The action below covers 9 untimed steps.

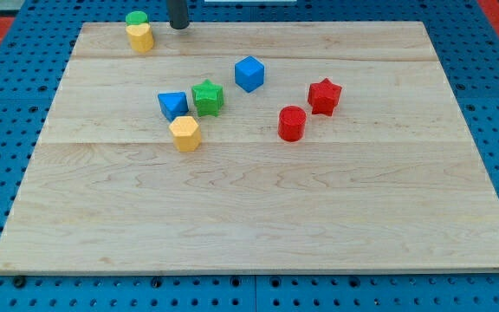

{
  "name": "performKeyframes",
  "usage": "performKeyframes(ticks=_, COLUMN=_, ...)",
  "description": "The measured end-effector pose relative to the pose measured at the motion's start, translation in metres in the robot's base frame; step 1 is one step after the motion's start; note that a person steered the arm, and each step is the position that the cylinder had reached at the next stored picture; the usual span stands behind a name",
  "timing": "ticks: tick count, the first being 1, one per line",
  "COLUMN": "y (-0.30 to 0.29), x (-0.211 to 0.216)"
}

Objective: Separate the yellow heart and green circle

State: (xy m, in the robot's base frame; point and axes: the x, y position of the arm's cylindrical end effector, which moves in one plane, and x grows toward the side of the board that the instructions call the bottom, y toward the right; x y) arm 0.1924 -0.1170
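The yellow heart (140,37) sits near the board's top left edge. The green circle (136,18) touches it just above, at the very edge of the board. My tip (178,26) is at the view's top, a short way to the right of both blocks, not touching them.
A blue triangle-like block (172,106), a green star (207,97) and a yellow hexagon (184,133) cluster left of centre. A blue cube (249,74) lies above them. A red star (324,96) and red cylinder (292,123) lie to the right. The wooden board (258,225) rests on blue pegboard.
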Motion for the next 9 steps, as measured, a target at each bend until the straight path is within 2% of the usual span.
performKeyframes(ticks=1, y=0.0, x=0.0)
performKeyframes(ticks=2, y=0.051, x=0.008)
performKeyframes(ticks=3, y=0.072, x=0.059)
performKeyframes(ticks=4, y=0.038, x=0.103)
performKeyframes(ticks=7, y=-0.162, x=0.113)
performKeyframes(ticks=8, y=-0.188, x=0.113)
performKeyframes(ticks=9, y=-0.188, x=0.109)
